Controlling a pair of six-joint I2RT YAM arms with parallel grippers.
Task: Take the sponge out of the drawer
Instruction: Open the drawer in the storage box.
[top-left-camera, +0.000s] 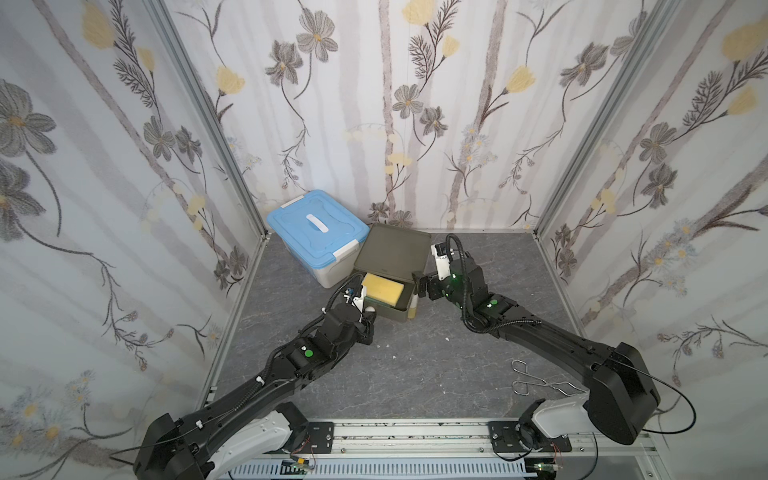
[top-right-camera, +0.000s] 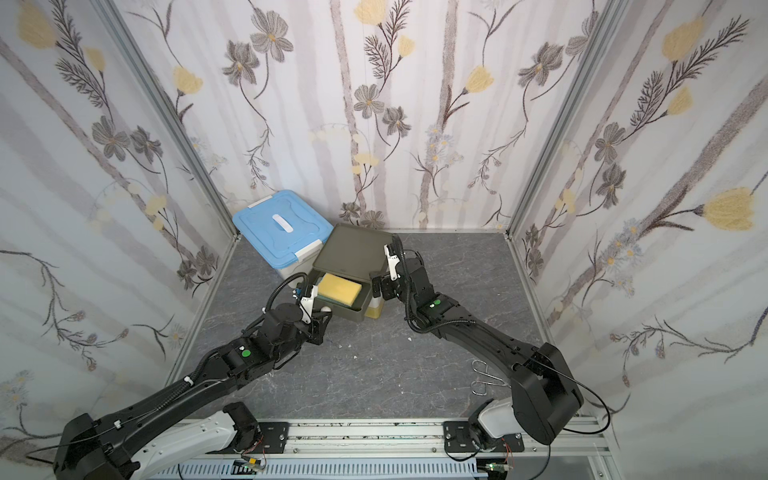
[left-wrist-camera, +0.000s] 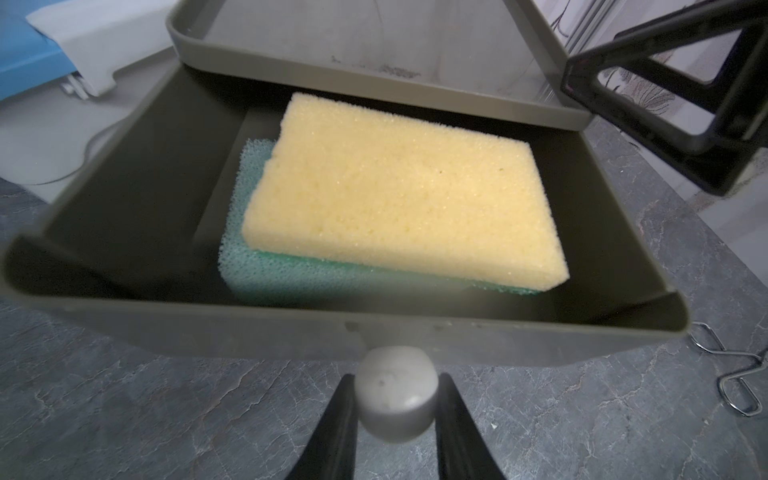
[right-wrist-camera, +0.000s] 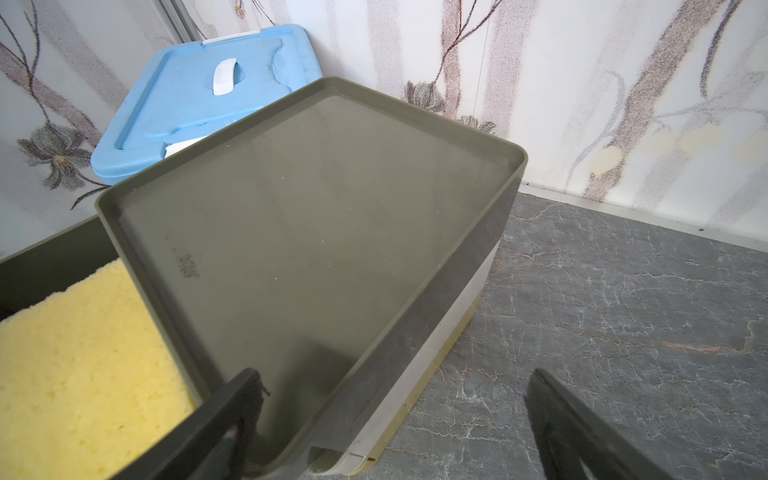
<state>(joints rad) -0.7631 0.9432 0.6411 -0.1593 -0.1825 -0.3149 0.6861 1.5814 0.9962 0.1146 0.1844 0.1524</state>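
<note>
Two grippers meet at a small olive cabinet (right-wrist-camera: 316, 232). The left gripper (left-wrist-camera: 395, 411) is clamped on the white knob (left-wrist-camera: 392, 386) of the open drawer (left-wrist-camera: 124, 174). The right gripper (right-wrist-camera: 397, 376), jaws wide apart, hangs at the cabinet's top edge. The yellow-and-green sponge (left-wrist-camera: 399, 195) lies flat inside the drawer. A blue-lidded box (top-left-camera: 318, 226) stands just to the left of the cabinet. Metal tongs (top-left-camera: 540, 380) lie on the worktop (top-left-camera: 415, 365).

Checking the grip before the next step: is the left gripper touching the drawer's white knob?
Touching. The left wrist view shows the left gripper shut on the white knob, its fingers flush against both sides.
</note>
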